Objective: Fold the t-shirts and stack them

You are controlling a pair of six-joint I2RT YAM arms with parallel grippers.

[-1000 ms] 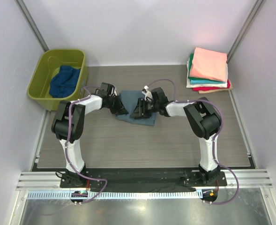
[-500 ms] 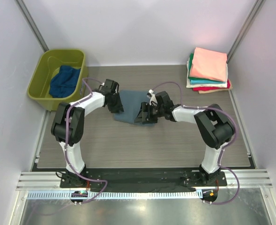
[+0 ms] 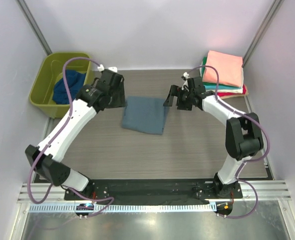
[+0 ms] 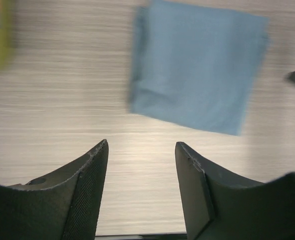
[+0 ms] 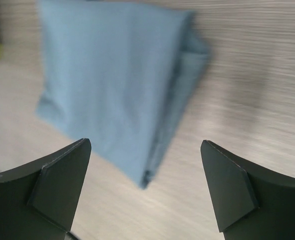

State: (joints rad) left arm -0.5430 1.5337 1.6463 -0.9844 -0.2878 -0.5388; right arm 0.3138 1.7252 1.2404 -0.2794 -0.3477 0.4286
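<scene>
The dusty grey-blue t-shirt (image 3: pixel 145 115) lies folded into a tidy rectangle in the middle of the bench (image 3: pixel 152 155), flat on the wood grain, and neither arm is touching it. The left gripper (image 4: pixel 142 147) hangs just off the shirt's far left corner, clear of the cloth. Its jaws stand apart with nothing between them, and its wrist camera looks past both fingers to bare bench, with the folded shirt beyond. Over on the other side, the right gripper (image 5: pixel 146 145) sits just off the shirt's far right corner, jaws spread wide and equally empty. Its camera picks up the folded shirt between the fingers, layered edges showing along one side, though that view is a little blurred.

In the far right corner sits the finished stack. The salmon pink t-shirt (image 3: pixel 223 67) is on top, and edges of the teal green t-shirt (image 3: pixel 204 67), the white t-shirt (image 3: pixel 207 89) and the red t-shirt (image 3: pixel 230 93) peek out beneath it. In the far left corner, the dark navy blue t-shirt (image 3: pixel 69 86) lies crumpled inside the olive-green tub (image 3: pixel 42 85).
</scene>
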